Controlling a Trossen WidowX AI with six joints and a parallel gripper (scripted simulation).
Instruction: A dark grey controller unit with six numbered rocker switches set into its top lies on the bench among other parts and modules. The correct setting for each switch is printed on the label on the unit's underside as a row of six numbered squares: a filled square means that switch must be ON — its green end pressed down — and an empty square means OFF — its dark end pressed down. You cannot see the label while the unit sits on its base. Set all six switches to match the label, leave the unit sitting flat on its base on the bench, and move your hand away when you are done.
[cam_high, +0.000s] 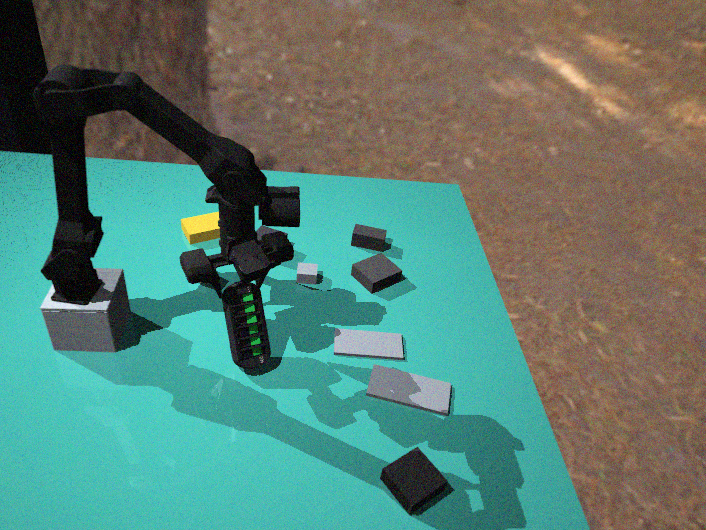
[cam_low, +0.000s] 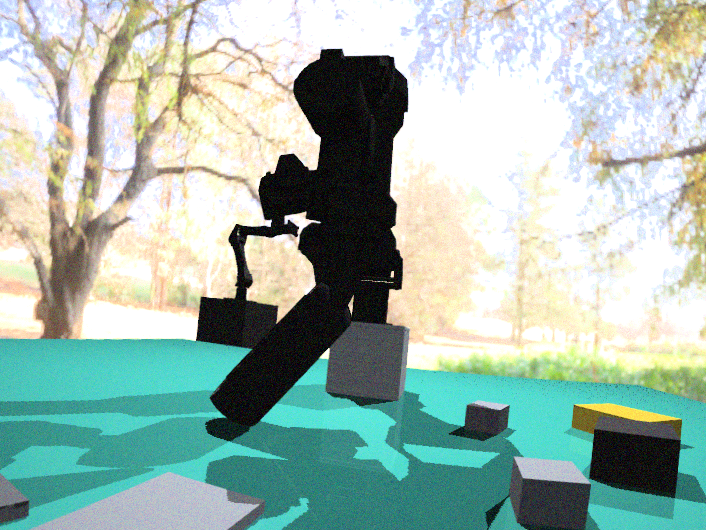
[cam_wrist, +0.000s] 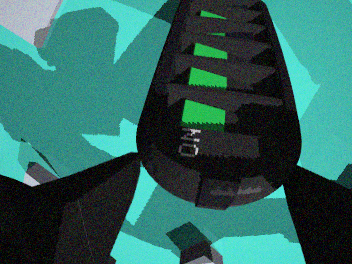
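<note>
Sunlit trees and pale, bright sky behind — a turquoise desk (cam_high: 171, 467) (cam_low: 114, 365) streaked with shadow — brown, leaf-strewn ground (cam_high: 513, 114) beyond!
</note>
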